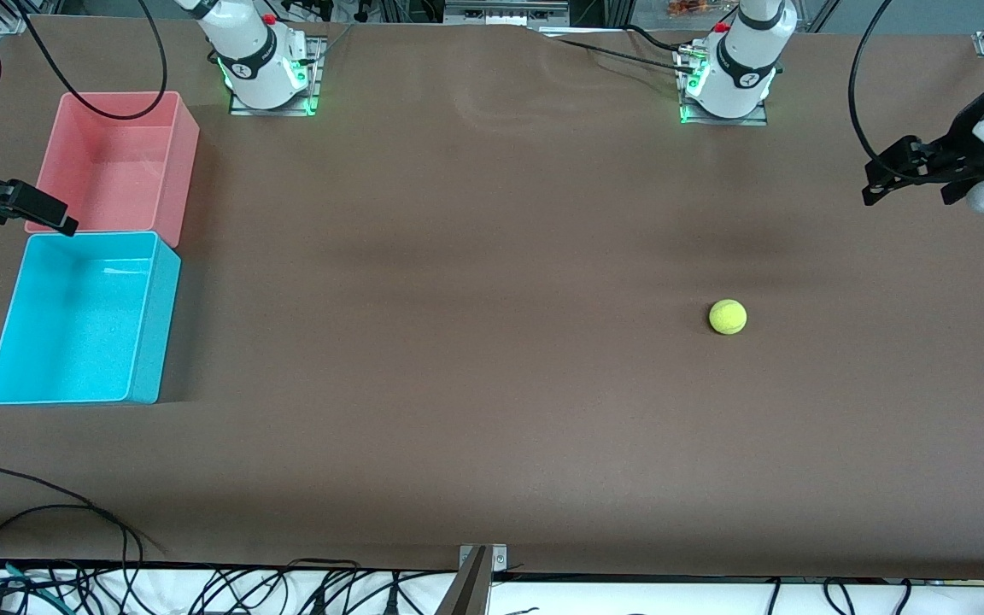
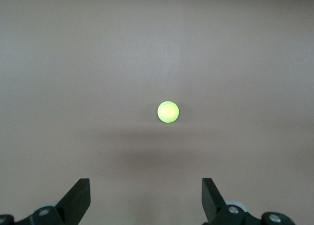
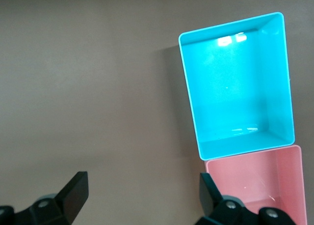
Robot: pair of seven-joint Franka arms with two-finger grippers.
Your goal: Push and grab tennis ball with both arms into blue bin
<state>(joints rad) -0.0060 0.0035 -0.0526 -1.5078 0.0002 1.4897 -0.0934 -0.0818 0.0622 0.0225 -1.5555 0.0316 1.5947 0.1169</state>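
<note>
The tennis ball (image 1: 728, 316) lies alone on the brown table (image 1: 475, 359), toward the left arm's end. The blue bin (image 1: 146, 320) sits by the edge at the right arm's end, touching a pink bin (image 1: 184, 162). The left gripper (image 1: 876, 184) and the right gripper (image 1: 52, 213) hover with fingers spread, holding nothing.

Open tabletop (image 1: 475, 342) around tennis ball (image 1: 728, 316)

Fuzzy, matt tennis ball (image 1: 728, 316) sits on the matt brown table (image 1: 458, 384). Beside the pink bin (image 1: 116, 162), the blue bin (image 1: 82, 316) shows smooth, glossy plastic catching glare.
</note>
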